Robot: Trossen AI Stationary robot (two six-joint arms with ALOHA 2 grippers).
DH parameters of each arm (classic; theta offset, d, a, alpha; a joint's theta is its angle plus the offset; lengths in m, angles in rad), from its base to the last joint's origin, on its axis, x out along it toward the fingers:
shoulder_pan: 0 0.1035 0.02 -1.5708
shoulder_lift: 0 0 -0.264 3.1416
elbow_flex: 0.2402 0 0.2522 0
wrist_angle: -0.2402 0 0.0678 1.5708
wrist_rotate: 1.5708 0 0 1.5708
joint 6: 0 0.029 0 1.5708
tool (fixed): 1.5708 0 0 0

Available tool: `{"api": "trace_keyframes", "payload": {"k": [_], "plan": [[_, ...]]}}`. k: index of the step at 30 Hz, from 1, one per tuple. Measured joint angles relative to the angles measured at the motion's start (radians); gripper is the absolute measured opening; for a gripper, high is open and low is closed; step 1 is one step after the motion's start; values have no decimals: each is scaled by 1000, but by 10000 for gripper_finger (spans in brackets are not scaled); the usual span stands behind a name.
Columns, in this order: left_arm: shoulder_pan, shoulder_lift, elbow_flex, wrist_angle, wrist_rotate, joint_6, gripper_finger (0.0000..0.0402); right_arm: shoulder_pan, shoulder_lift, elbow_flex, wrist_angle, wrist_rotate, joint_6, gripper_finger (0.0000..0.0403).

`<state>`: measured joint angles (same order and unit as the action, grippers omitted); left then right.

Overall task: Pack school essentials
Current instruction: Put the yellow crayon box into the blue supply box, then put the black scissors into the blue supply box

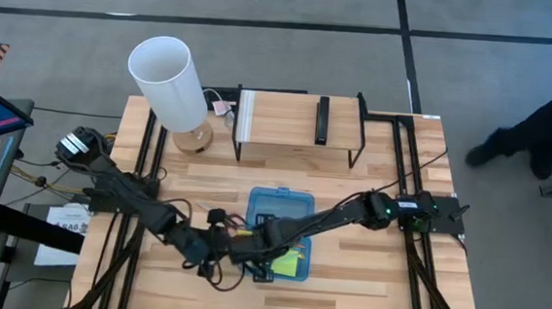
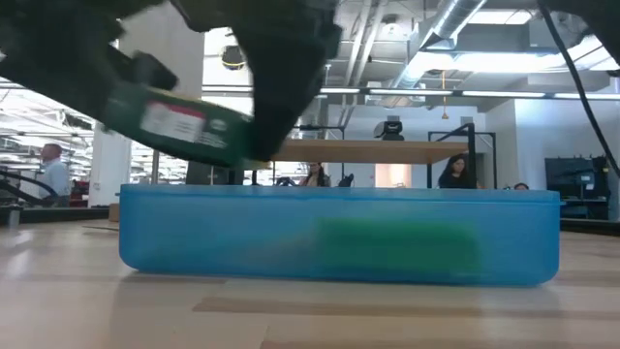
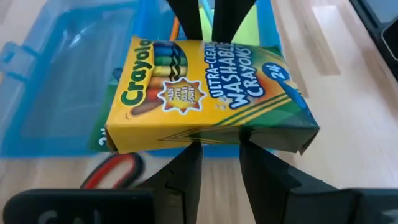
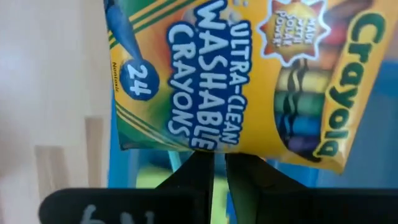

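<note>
The yellow-green crayon box hangs tilted above the left end of the translucent blue case, its broad printed face up. My left gripper comes from the table's left and stands at one long side of the box. My right gripper comes from the right and stands at the opposite long side. The two meet near the case's left front corner. A lime sticky-note pad lies in the case. Red-handled scissors lie below the box. My left gripper meets the crayon box at the middle of its long narrow side, slanting down from the table's left, fingers narrowly apart. The box hides what the fingertips have. The box is lifted clear and tilted. My right gripper meets the opposite long edge near its middle, fingers pointing steeply down and almost together. The box covers the fingertips, so the kind of hold does not show.
A lamp with a white shade stands at the far left. A black wire shelf at the far edge carries a black bar-shaped device. A person stands beyond the table's right corner. Bare wood lies right of the case.
</note>
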<state>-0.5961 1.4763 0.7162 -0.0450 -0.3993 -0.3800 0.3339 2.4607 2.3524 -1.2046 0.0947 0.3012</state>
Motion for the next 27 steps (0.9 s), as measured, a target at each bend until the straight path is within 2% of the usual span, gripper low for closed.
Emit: {"api": "trace_keyframes", "payload": {"k": [6, 11, 22, 27], "plan": [[81, 116, 0, 121, 125, 39, 102, 16, 0, -5, -99, 30, 46, 66], [101, 153, 2, 151, 152, 39, 102, 25, 0, -63, -132, 20, 71, 66], [101, 93, 1, 107, 160, 55, 102, 36, -15, -97, -180, 9, 87, 66], [89, 2, 1, 23, 135, 76, 102, 56, -85, -95, -169, 91, 79, 66]]}}
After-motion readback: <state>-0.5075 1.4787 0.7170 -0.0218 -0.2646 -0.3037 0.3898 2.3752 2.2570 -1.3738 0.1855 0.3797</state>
